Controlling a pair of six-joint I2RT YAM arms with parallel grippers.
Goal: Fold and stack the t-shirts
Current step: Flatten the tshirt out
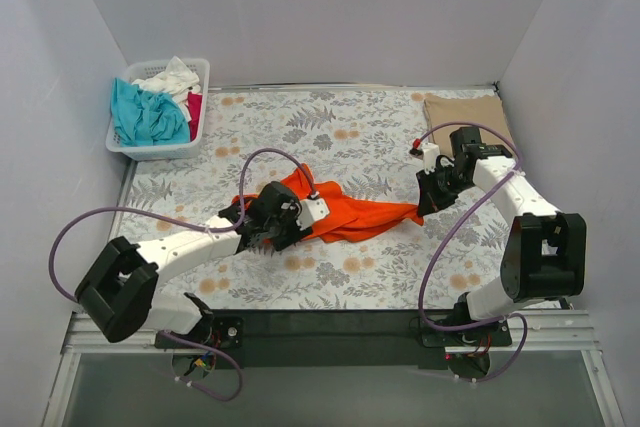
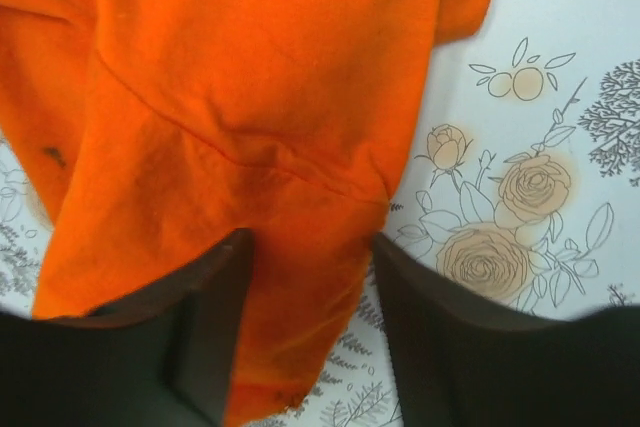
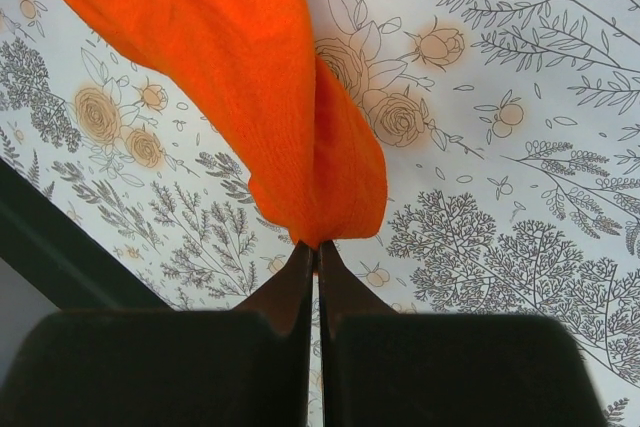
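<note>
Pinched in right claw (image 3: 315,247): orange t-shirt (image 3: 250,77) edge.

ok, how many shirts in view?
5: orange shirt mid-table, tan shirt folded far right, teal, white and red in the basket; more may be hidden there.

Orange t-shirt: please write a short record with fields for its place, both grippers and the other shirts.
orange t-shirt: bunched on the table, near the middle
right gripper: shut on its right end
left gripper: open, fingers astride its left part
tan t-shirt: folded, far right corner
basket: far left corner, holding teal shirt, white shirt, pink-red shirt
</note>
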